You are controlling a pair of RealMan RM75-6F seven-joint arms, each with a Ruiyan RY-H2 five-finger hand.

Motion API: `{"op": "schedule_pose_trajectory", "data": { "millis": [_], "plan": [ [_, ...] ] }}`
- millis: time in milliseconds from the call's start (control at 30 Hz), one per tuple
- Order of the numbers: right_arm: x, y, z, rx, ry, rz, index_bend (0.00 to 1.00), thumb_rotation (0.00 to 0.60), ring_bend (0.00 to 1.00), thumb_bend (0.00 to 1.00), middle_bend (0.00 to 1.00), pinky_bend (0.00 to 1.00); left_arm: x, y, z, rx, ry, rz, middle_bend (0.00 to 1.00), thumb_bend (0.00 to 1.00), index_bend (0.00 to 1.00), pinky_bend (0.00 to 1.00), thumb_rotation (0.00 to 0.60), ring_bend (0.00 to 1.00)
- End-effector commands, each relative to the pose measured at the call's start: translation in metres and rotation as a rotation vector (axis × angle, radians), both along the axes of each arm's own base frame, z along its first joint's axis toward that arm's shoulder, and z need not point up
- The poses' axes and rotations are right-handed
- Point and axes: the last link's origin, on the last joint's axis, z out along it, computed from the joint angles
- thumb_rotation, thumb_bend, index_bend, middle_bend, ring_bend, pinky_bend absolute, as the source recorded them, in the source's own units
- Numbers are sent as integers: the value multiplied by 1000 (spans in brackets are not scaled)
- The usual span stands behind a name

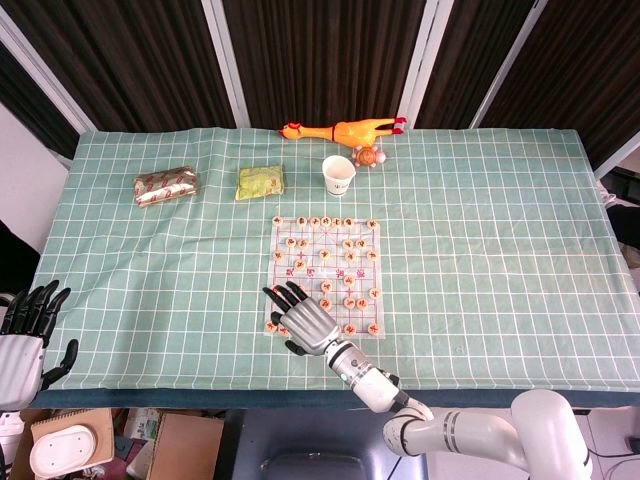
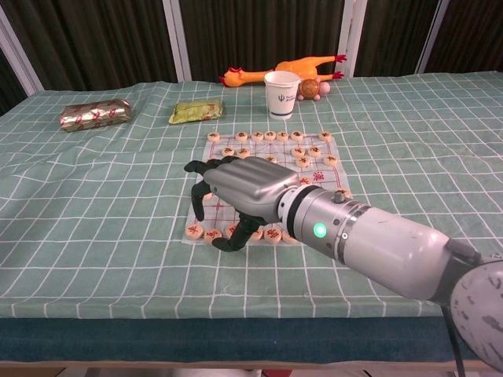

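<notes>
The right hand (image 2: 240, 188) has a smooth silver-grey back, like a metal shell. Its fingers (image 2: 198, 167) are black and thin, and so is its thumb. Behind the hand comes a short dark ring at the wrist. After that the right arm (image 2: 377, 247) is a thick, round, shiny silver tube. A small green light (image 2: 320, 231) glows on the arm just behind the wrist. Further back the arm ends in a big pale grey rounded part. The left hand (image 1: 22, 335) looks the same: a light grey back with black fingers (image 1: 36, 302).
</notes>
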Motion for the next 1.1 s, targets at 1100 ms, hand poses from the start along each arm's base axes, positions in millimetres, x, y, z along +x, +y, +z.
{"op": "schedule_pose_trajectory", "data": {
  "millis": [1100],
  "plan": [
    [4, -4, -18, -24, 49, -42, 611, 600, 0, 496, 54, 0, 0, -5, 7, 17, -3, -5, 0, 448, 0, 15, 600, 0]
  ]
}}
